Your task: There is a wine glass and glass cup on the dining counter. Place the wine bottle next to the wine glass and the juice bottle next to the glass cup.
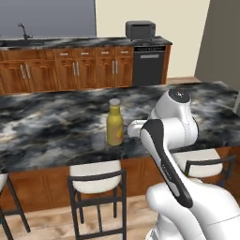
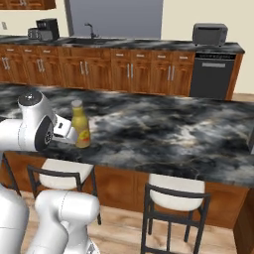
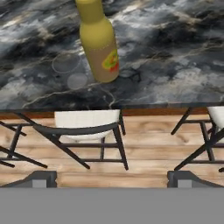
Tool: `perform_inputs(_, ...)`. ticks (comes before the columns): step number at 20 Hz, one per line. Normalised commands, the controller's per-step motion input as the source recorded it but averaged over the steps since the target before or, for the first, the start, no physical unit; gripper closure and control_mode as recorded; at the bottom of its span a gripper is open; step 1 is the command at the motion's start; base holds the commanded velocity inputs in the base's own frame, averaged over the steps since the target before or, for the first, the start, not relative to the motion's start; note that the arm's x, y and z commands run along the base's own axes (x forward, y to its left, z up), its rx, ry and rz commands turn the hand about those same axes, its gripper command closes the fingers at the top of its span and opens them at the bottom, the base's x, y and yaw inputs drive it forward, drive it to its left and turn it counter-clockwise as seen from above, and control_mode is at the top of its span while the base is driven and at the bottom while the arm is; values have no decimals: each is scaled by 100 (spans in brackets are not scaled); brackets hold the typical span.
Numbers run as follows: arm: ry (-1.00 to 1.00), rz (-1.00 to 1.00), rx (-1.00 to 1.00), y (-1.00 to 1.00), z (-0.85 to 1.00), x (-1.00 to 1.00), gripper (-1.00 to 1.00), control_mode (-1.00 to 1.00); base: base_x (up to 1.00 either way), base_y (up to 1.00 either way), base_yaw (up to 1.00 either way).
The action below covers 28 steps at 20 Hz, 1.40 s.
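Juice bottle stands upright on the desk close to its front edge, above a stool. In the hand view a faint clear ring, likely the glass cup, sits just beside the bottle's base, so this bottle may already be placed. The end effector hangs off the desk edge over the floor, fingers spread wide and holding nothing. To grip the bottle well, I'd lower the hand to mid-body height, come in level, and keep the fingers clear of the cup, which would tip easily.
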Motion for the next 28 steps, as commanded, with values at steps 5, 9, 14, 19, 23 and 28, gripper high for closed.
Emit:
perform_inputs(5,0,0,0,0,0,0,-100,100,-66,26,0)
perform_inputs(9,0,0,0,0,0,0,-100,100,-35,64,-2)
perform_inputs(14,0,0,0,0,0,0,-100,100,-5,82,-3)
perform_inputs(19,0,0,0,0,0,0,-100,100,0,91,0)
perform_inputs(23,0,0,0,0,0,0,-100,100,0,94,0)
perform_inputs(28,0,0,0,0,0,0,-100,100,2,94,0)
